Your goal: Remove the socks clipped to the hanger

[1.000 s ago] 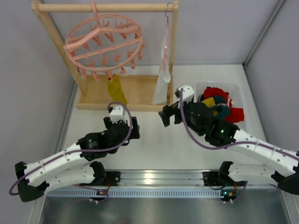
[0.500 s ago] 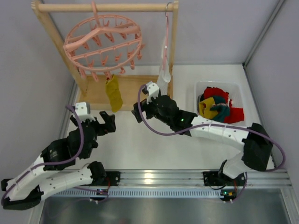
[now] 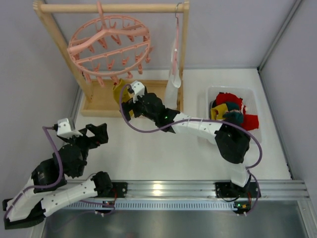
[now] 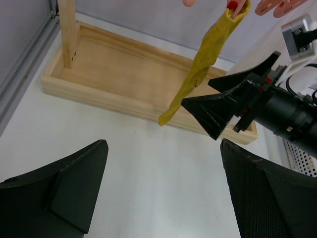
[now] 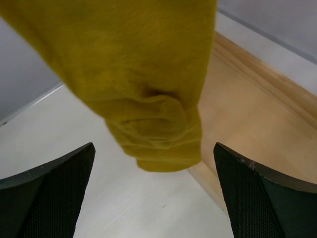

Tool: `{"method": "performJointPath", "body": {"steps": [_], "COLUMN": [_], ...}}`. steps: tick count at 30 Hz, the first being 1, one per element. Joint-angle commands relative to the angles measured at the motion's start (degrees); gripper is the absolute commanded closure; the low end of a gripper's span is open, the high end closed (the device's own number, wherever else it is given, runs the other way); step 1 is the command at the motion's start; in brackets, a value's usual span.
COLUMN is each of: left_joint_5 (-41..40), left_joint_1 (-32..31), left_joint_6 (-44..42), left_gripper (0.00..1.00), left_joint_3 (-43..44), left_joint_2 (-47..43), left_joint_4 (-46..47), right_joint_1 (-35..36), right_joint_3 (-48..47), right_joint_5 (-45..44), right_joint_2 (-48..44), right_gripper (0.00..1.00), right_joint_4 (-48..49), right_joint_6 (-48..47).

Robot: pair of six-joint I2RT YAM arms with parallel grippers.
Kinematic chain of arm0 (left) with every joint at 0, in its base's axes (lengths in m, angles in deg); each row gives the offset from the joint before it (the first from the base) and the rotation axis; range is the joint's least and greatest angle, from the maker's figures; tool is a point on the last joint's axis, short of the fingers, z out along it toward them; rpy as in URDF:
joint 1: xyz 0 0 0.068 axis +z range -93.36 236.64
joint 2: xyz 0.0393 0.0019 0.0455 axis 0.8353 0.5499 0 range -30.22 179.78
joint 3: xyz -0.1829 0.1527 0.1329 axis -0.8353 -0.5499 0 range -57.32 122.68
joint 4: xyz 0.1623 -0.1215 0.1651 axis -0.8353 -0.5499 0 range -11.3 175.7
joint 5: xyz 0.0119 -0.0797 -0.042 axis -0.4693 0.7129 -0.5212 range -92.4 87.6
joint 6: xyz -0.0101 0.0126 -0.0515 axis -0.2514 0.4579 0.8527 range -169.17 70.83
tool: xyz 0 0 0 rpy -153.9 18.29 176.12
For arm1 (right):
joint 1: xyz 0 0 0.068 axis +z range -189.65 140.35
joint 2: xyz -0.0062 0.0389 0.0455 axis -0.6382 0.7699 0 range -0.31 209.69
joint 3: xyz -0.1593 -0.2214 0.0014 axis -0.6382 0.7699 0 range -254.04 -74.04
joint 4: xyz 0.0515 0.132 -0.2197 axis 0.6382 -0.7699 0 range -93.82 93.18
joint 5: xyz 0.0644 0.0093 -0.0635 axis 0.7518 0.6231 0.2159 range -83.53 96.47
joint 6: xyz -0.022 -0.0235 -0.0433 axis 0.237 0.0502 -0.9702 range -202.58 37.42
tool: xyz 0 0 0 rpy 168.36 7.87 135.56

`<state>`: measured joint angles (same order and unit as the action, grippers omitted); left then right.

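Hovering high over the left part of the table (image 3: 163, 163), the left gripper (image 3: 89, 135) had its fingers spread wide with nothing between them. Its wrist view looked between them (image 4: 163, 198) toward the wooden rack (image 3: 99, 101) beyond. From the rack's top bar hung the round pink hanger (image 3: 109, 47), and almost all of its pegs were bare. One mustard sock (image 3: 118, 89) was clipped by its cuff to a peg at the ring's near edge. It dangled long and slack (image 4: 203, 64), with its toe over the front lip of the rack's base.

Just to the right of that sock, the right gripper (image 3: 125, 105) reached across from the right side of the table, jaws parted. In the left wrist view its two black fingers pointed at the sock's lower half (image 4: 198, 94). Its own camera showed the fabric (image 5: 143, 64) filling the frame above the open gap (image 5: 156, 198). Contact could not be made out.

Further right, a slim pink hanger (image 3: 176, 34) with a white cloth (image 3: 171, 87) hung at the rack's right post. Near the table's right edge sat a white bin (image 3: 250, 91) holding loose socks (image 3: 230, 106) in red, yellow and teal.
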<state>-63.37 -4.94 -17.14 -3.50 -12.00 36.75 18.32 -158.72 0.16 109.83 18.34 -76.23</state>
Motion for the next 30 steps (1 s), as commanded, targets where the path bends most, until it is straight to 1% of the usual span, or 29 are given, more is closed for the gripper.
{"method": "performJointPath", "body": {"steps": [1,7,11,13,14,15,17,18,20,21,22,23,26,28,30], "left_joint_5": [-0.12,0.15,0.06,-0.03,-0.03,-0.20,-0.29,-0.38,-0.55,-0.55,-0.64,-0.47,0.67,2.16,4.10], "left_joint_1": [0.06,0.06,0.06,0.06,0.06,0.06,0.06,0.06,0.06,0.06,0.06,0.06,0.06,0.06,0.06], "left_joint_6": [0.22,-0.21,0.05,0.05,0.05,0.14,0.22,0.31,0.40,0.31,0.40,0.57,0.66,-0.13,-0.30], "left_gripper": [0.02,0.02,0.02,0.02,0.02,0.01,0.02,0.02,0.02,0.02,0.02,0.02,0.01,0.02,0.02], "left_joint_3": [-0.39,-0.21,-0.30,-0.38,-0.30,-0.30,-0.21,-0.21,-0.12,-0.03,-0.03,0.14,1.19,2.60,6.11], "left_joint_2": [0.85,3.05,2.79,2.70,2.53,2.52,2.53,2.61,2.79,2.88,3.05,3.40,4.89,6.38,10.07], "left_joint_4": [-0.18,-0.10,-0.09,-0.09,-0.09,-0.01,-0.01,-0.09,-0.09,-0.01,-0.09,-0.01,0.78,2.45,3.68], "right_joint_1": [-1.20,-1.64,-1.81,-1.90,-1.90,-1.90,-1.99,-1.99,-1.99,-1.99,-1.99,-1.90,-1.99,-1.99,-1.90], "right_joint_3": [-6.62,-13.48,-13.49,-13.49,-12.97,-12.61,-11.74,-11.30,-11.82,-12.25,-12.26,-11.56,-7.71,-4.98,-0.23], "right_joint_5": [-0.28,3.84,6.04,7.53,7.62,8.41,9.64,10.69,11.66,11.84,11.84,11.67,11.75,11.84,11.75], "right_joint_2": [4.18,11.74,14.04,14.74,14.92,14.92,15.10,15.36,16.15,16.32,16.50,16.42,14.40,11.77,8.61], "right_gripper": [0.01,0.01,0.01,0.03,0.05,0.12,0.18,0.25,0.34,0.42,0.65,0.73,0.75,0.87,0.97], "right_joint_4": [5.06,6.72,13.30,14.89,17.16,18.49,21.74,24.19,25.09,25.44,25.80,26.41,29.74,32.46,34.58], "right_joint_6": [-2.56,-3.10,-2.31,-1.78,-1.52,-1.25,-0.81,-0.73,-0.46,-0.29,0.15,0.50,1.73,2.79,3.93]}}
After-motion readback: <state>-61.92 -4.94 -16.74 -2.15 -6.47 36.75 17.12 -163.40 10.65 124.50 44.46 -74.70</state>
